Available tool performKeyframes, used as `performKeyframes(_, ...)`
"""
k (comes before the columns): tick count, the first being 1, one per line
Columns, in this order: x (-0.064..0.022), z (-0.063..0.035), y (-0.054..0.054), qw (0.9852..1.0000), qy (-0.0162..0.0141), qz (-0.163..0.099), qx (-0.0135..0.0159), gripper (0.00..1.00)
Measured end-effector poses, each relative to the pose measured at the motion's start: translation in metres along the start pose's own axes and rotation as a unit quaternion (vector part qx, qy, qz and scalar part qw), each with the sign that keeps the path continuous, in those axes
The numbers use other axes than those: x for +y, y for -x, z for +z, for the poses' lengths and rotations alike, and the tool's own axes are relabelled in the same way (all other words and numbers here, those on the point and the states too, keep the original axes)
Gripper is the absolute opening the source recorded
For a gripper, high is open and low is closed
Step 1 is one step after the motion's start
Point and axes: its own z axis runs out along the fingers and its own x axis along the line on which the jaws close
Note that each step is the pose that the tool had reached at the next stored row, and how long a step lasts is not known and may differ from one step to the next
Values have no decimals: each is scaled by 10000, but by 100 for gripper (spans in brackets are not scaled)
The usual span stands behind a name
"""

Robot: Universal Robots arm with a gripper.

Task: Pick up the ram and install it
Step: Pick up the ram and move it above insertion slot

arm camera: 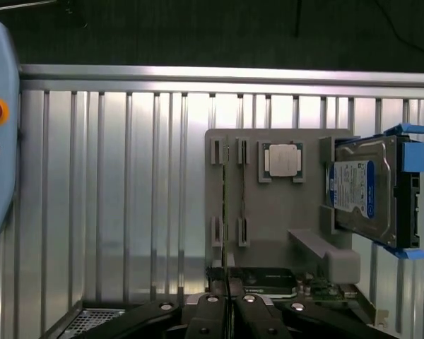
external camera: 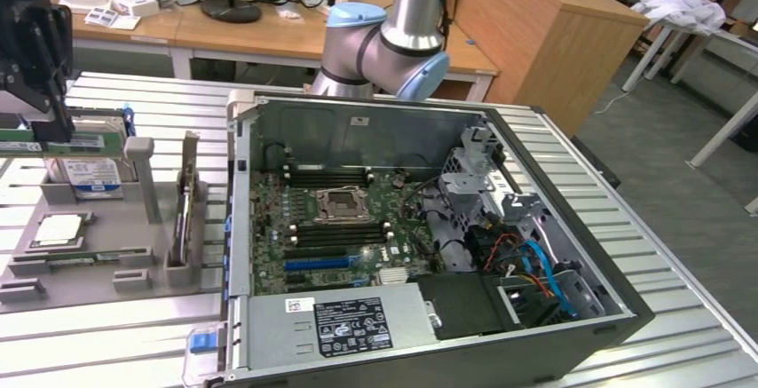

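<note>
Ribbed metal tabletop [external camera: 142, 95] [arm camera: 127, 176], office desks behind; open computer case [external camera: 355, 95] lies on its side at the exterior view's right, motherboard [external camera: 343, 228] facing up; grey fixture [external camera: 119, 228] [arm camera: 275, 212] sits just beside the case at the exterior view's left.

Gripper [external camera: 53, 135] [arm camera: 230, 300] hangs over the fixture's near end, well apart from the motherboard; fingers pressed together, pinching the ram [external camera: 83, 143] [arm camera: 324, 288] by its upper edge; the stick is horizontal, long side level, clear of the fixture, and in the exterior view it crosses in front of the hard drive [external camera: 89, 179] [arm camera: 360, 191].

Hard drive stands on edge in blue brackets at the fixture's end; square silver processor chip [external camera: 59, 228] [arm camera: 281, 159] lies flat in its pocket on the fixture; motherboard's long black slots appear unfilled, though I cannot tell for certain.
</note>
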Motion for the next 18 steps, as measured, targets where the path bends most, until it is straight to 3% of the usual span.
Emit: performKeyframes(18,-173,0,-1,10000,0,0,0,12)
